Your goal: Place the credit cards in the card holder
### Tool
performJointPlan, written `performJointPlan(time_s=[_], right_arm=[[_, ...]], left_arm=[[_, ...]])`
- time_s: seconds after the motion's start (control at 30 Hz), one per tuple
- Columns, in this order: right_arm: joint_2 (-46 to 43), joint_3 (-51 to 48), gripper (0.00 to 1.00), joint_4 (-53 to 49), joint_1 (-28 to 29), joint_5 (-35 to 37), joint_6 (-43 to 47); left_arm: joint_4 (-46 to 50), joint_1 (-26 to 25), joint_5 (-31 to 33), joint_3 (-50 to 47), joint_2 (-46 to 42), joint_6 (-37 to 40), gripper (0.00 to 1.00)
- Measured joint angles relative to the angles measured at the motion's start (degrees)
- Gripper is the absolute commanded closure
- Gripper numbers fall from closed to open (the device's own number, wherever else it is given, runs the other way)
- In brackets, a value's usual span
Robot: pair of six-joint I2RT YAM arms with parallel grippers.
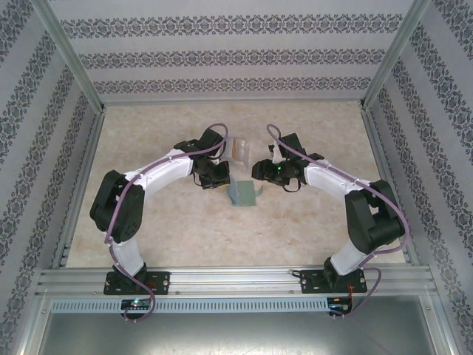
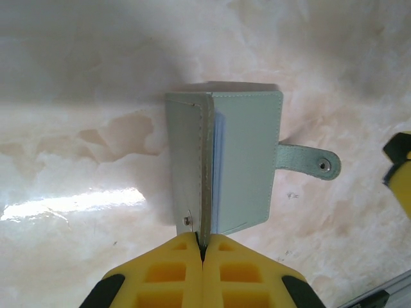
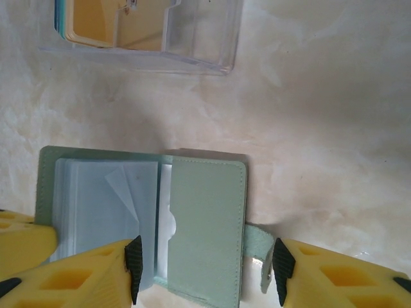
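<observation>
Keep the left gripper [image 2: 202, 249] clamped shut on the near edge of the card holder [image 2: 247, 160], firmly enough to prop it half open on the table [image 2: 77, 96] without creasing the cover. Ease the right gripper [image 3: 207, 273], fingers spread and holding nothing, in around the loose cover, just far enough to fold that cover wider. Steer clear of the snap strap [image 2: 308, 163] to avoid dragging the holder sideways. Open enough room over the clear sleeves [image 3: 106, 205] for sliding a card in edge first. Only then go for the credit cards [image 3: 103, 25], standing in the clear stand [image 3: 199, 54] just beyond the holder.

From the left wrist: the pinch itself, one cover seen edge-on, the strap and its snap lying out to the right.

From the right wrist: the inside of the holder, with sleeves apparently empty, though hard to judge through the glare, plus the stand with an orange-yellow card in it.

From above: both grippers flanking the holder at mid-table, the stand right behind, no sleeve detail.
</observation>
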State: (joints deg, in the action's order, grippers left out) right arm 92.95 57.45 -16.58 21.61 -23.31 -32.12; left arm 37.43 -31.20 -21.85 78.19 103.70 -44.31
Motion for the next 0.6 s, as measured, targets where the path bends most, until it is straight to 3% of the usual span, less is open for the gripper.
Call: performJointPlan(time_s=[0.47, 0.6], right_arm=[[0.11, -4.55, 0.41, 3.43, -1.70, -1.18, -2.01], [-0.07, -6.64, 0.36, 4.94, -1.66, -0.94, -3.61]], left_arm=[[4.13, -4.55, 1.81, 11.32, 9.31, 0.39, 1.00], [4.83, -4.70, 2.12, 12.57, 10.86, 0.61, 1.00]])
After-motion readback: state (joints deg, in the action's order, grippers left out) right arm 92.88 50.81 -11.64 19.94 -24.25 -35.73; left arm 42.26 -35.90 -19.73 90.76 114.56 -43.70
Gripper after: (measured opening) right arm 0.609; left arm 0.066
